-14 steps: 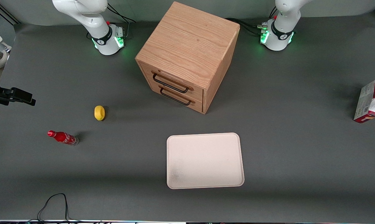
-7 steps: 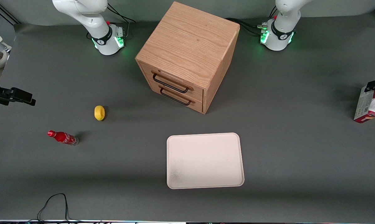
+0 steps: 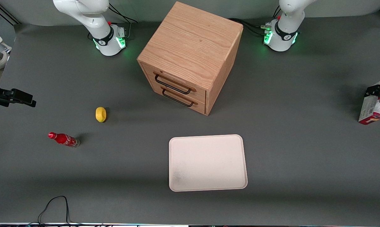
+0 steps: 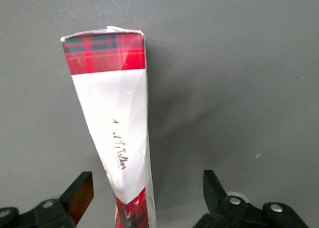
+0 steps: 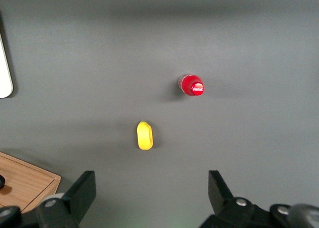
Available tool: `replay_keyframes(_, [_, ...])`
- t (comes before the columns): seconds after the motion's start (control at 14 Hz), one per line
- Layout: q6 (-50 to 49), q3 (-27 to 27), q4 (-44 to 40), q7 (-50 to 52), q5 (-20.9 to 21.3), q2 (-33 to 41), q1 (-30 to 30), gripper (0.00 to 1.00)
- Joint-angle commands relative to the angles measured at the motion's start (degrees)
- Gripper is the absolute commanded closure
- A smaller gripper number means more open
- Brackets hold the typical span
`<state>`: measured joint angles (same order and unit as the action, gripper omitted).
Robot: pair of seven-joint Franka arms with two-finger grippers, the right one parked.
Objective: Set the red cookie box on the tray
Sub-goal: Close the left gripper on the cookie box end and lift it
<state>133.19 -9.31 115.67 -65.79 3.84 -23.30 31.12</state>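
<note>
Lighting's soft and even from overhead, no glare on the table (image 3: 303, 151), and everything's pretty sharp. The cabinet (image 3: 190, 56) and box (image 4: 114, 133) throw faint blurry shadows, and the gripper (image 4: 144, 198) fingers look dark.

My gripper (image 4: 147, 188), fingers of matt black plastic spread wide, hangs over the red cookie box (image 4: 112, 118) at the working arm's end of the table. The box is thin printed cardboard with a slight sheen, its top flap creased. The table cover (image 3: 303, 142) is a dull grey, cloth-like mat. In the upper middle of the front view, the cabinet (image 3: 190, 47) is grained wood with a satin finish and dark metal handles (image 3: 172, 85). In the lower middle, the tray (image 3: 208, 164) looks like smooth matt plastic.
</note>
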Motion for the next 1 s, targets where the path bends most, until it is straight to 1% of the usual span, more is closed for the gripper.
replay_keyframes(0.0, [0.14, 0.43, -0.27, -1.53, -0.76, 0.27, 0.61, 0.03])
replay_keyframes(0.07, [0.14, 0.43, -0.53, -1.53, -0.76, 0.27, 0.61, 0.1])
replay_keyframes(0.14, [0.14, 0.43, -0.71, -1.53, -0.76, 0.27, 0.61, 0.43])
replay_keyframes(0.21, [0.14, 0.43, -0.8, -1.62, -0.85, 0.27, 0.7, 0.99])
replay_keyframes(0.71, [-0.04, 0.43, -0.88, -1.62, -1.2, 0.27, 0.0, 1.0])
replay_keyframes(0.93, [-2.66, 0.69, -2.9, -0.57, -1.2, 1.32, -0.88, 1.0])
